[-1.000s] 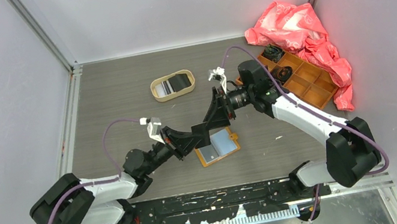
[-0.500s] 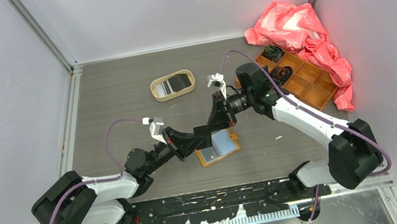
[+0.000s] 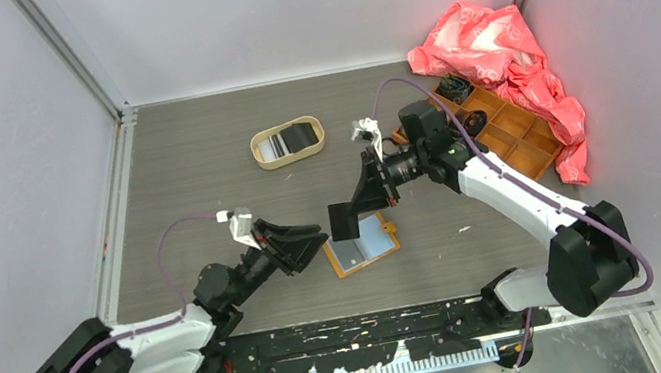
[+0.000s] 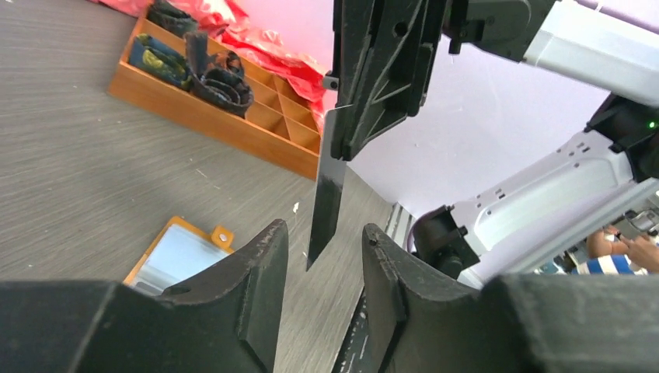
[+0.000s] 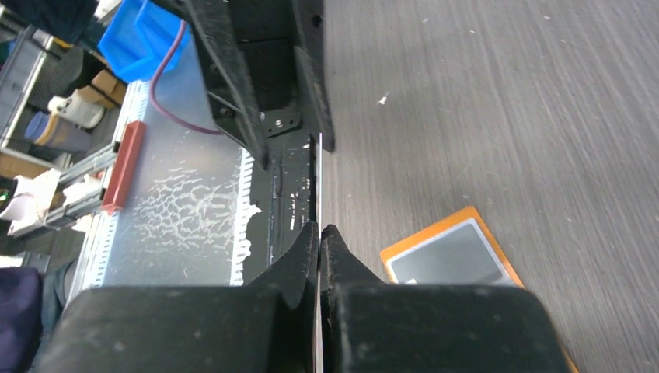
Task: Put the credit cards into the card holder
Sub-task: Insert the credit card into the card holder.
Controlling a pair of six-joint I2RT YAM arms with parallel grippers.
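Backed off to the near left, the left gripper (image 4: 322, 233) stood partly open and empty, so the right gripper (image 5: 319, 233), pinching the black card (image 4: 330, 186) face up above the card holder (image 4: 186, 224), would probably need to lower it squarely into a pocket

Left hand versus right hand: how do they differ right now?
The left hand is open and grips nothing; the right hand is shut on the black card. The left hand's fingers stand apart, not clamping that card; the right hand's fingers press together, holding it face up. Both hover near the card holder.
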